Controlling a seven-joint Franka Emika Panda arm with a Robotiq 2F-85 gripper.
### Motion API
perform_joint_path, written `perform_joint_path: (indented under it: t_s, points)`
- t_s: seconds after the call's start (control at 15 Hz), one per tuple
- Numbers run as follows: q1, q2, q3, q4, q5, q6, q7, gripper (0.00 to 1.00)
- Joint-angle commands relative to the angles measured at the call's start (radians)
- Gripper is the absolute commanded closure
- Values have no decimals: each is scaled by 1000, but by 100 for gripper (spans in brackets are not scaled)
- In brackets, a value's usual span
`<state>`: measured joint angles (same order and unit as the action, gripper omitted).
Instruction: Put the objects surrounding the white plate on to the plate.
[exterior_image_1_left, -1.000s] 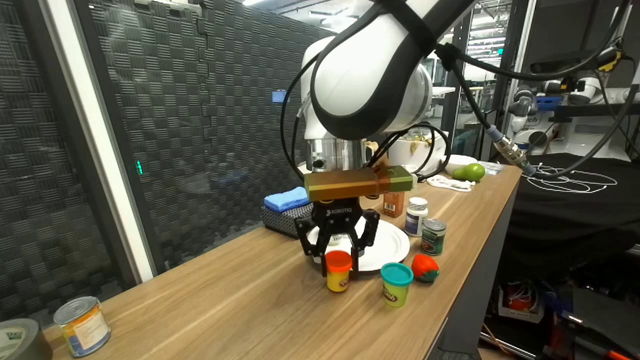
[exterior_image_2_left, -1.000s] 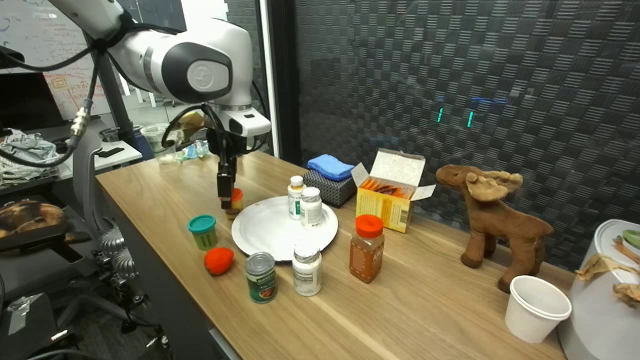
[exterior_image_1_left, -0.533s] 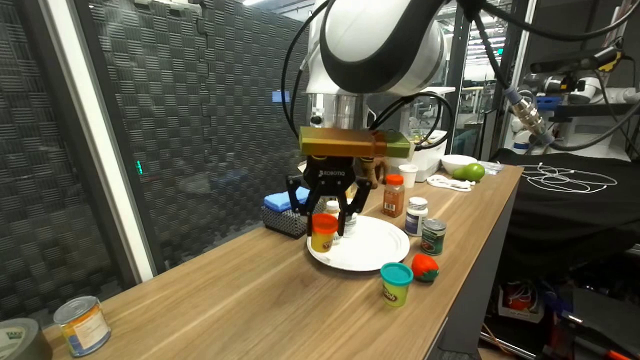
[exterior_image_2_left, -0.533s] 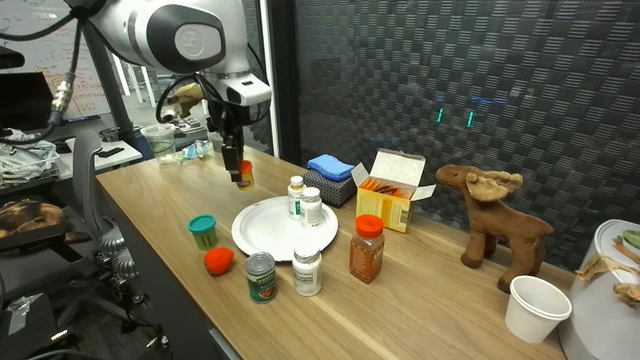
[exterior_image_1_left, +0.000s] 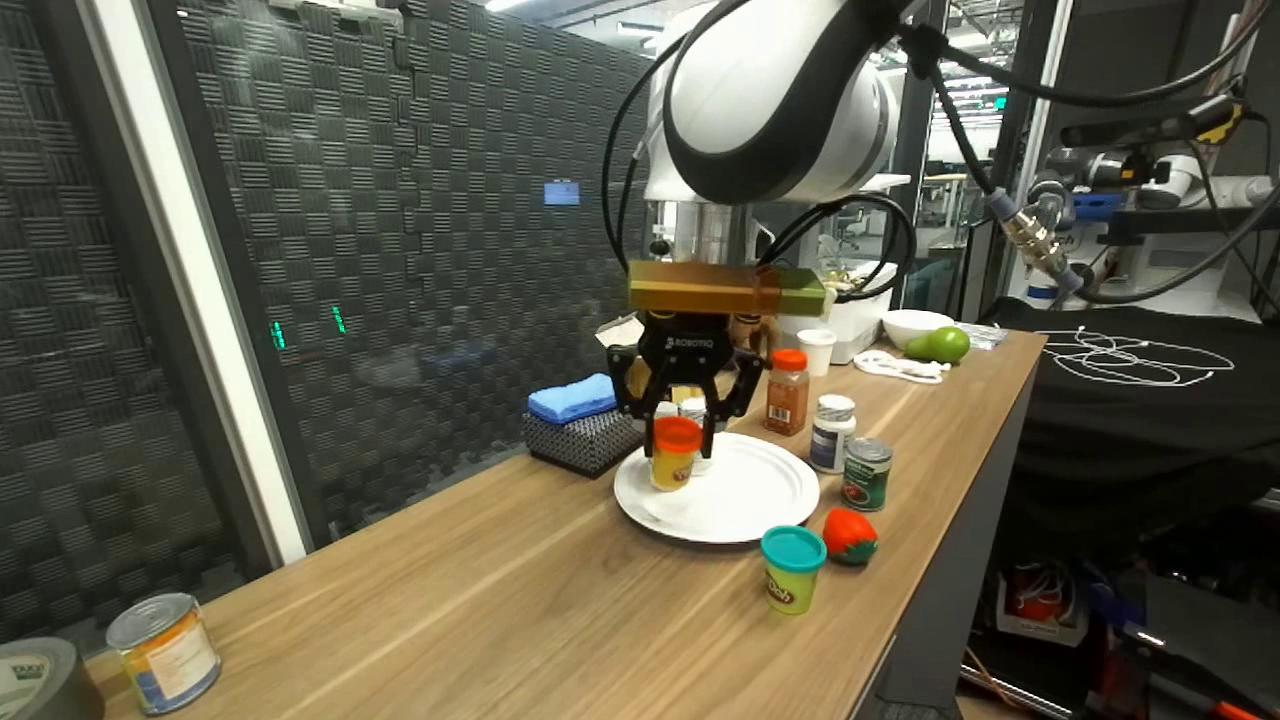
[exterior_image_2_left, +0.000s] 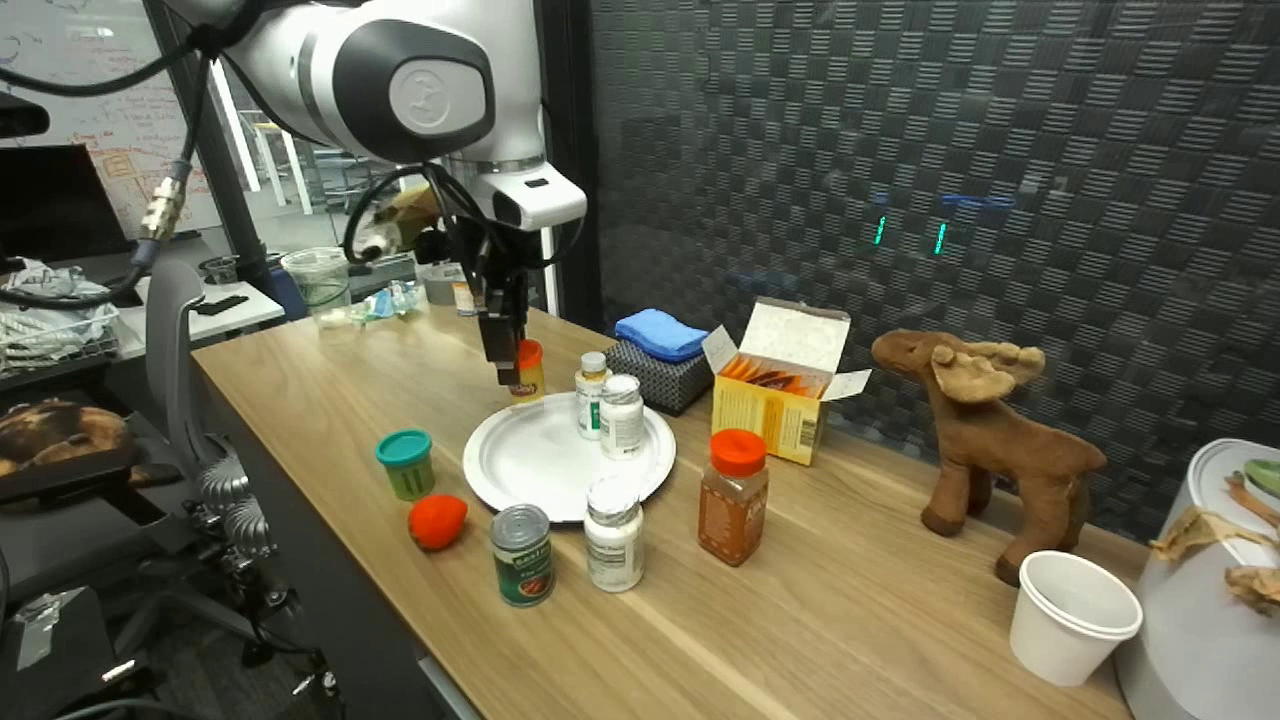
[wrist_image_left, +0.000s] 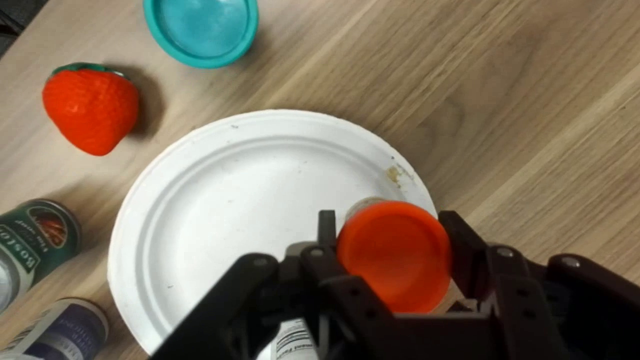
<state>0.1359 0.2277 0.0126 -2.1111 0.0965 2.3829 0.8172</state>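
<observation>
Holding the orange-lidded tub (wrist_image_left: 395, 257) clamped, seemingly above the plate (wrist_image_left: 235, 200), between wall-side and open edges of the tabletop (exterior_image_1_left: 450, 590), the gripper (exterior_image_1_left: 679, 448) appears mid-placement, next requiring lowering inside the rim, then release.

The white arm (exterior_image_1_left: 750, 100) has black cables (exterior_image_1_left: 1090, 98) and a black end effector (exterior_image_1_left: 678, 440)

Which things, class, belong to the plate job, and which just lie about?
Job: white plate, pill bottle beside it, orange-lidded Play-Doh tub, teal-lidded Play-Doh tub, toy strawberry, green-labelled can; probably spice jar.

Lying about: moose plush, blue cloth, duct tape.
</observation>
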Motion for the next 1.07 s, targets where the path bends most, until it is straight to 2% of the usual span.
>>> perform_joint_path:
  t_s: [0.0,0.6,1.0]
  points:
    - [-22,48,-3,47,14,-4,-20,71]
    - [-49,189,-4,190,53,-79,-81,71]
    - [-46,204,-4,220,51,-156,-111,69]
